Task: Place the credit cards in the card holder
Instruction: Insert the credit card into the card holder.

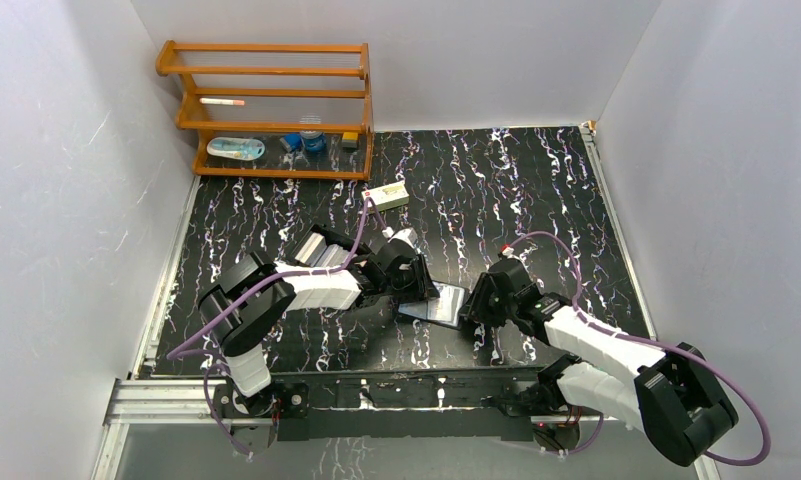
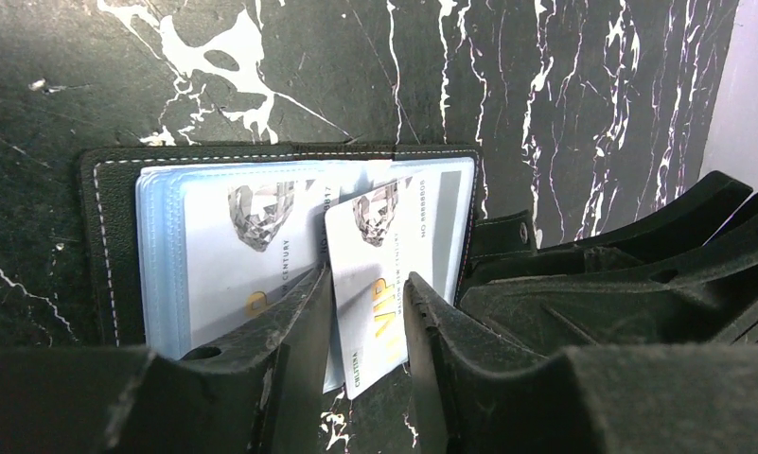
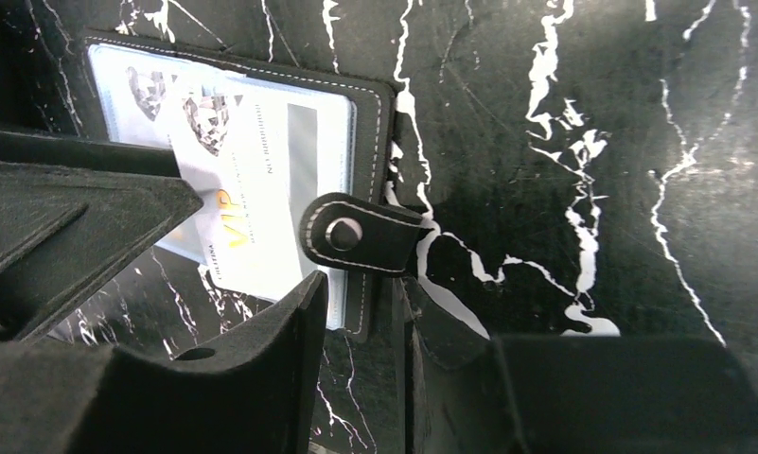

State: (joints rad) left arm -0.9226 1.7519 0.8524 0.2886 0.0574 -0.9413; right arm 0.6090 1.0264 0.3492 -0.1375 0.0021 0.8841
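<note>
L gripper (image 2: 367, 284), closest to lens in left wrist view: jaws part-way apart, narrow gap, aimed at card holder (image 2: 110, 236). Nothing pinched. Front card (image 2: 384, 227) shows face-up in the gap, with fingers (image 2: 294, 331) flanking the end nearest them.

Card holder: opened flat on black marbled table (image 1: 536, 200), clear sleeves up, directly between the two grippers.

Credit cards (image 2: 252, 236): two seen, both at holder. Rear card sits inside the sleeves, square to holder's stitched rim. Front card overlaps rear card's right part and is skewed; gold "VIP" print legible. Its far end lies over the sleeve area. Its other end reaches holder's edge on L-gripper side, approx.; that edge is hidden by fingers. Whether far end is inside a sleeve: cannot tell.

R gripper (image 3: 361, 293): at holder's opposite edge, jaws part-way apart, straddling the rim just beside snap tab (image 3: 356, 232). Holder rim and bare table both show in the gap; no clamp evident. Tab's strap runs toward one finger; contact not confirmable.

Top view, rel. to holder:
- L gripper on its left, R gripper on its right.
- Black box (image 1: 321, 248) to far-left, close behind L arm.
- Cream carton (image 1: 387, 194) beyond, well apart.
- Wooden rack (image 1: 266, 110) farthest, far-left.
</note>
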